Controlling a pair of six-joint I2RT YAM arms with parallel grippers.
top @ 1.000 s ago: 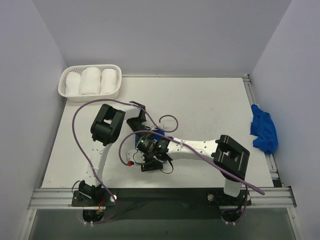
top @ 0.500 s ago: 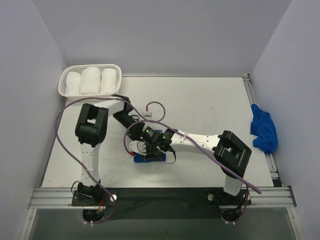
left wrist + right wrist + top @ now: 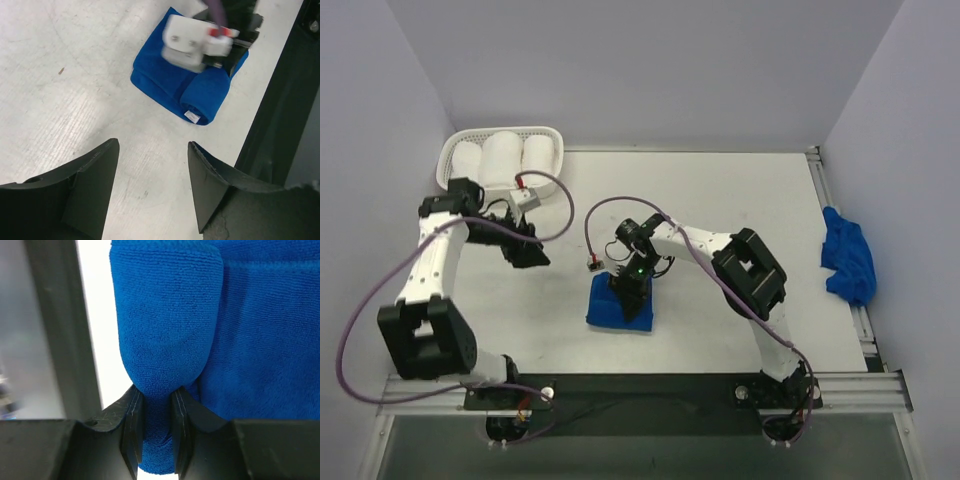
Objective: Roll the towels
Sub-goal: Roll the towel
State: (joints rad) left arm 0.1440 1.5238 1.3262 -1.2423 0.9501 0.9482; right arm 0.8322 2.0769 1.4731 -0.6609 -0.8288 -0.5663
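Pinching rolled blue towel (image 3: 170, 330) in right hand (image 3: 156, 392) | left hand (image 3: 152, 145) spread | overhead alone shows 2nd towel (image 3: 847, 262)

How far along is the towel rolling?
Done: no blue towel fully rolled. In hand: the middle towel is part rolled, right gripper fingers pinching the roll; left gripper open, off it. Left: its flat remainder, plus the crumpled towel on the right.
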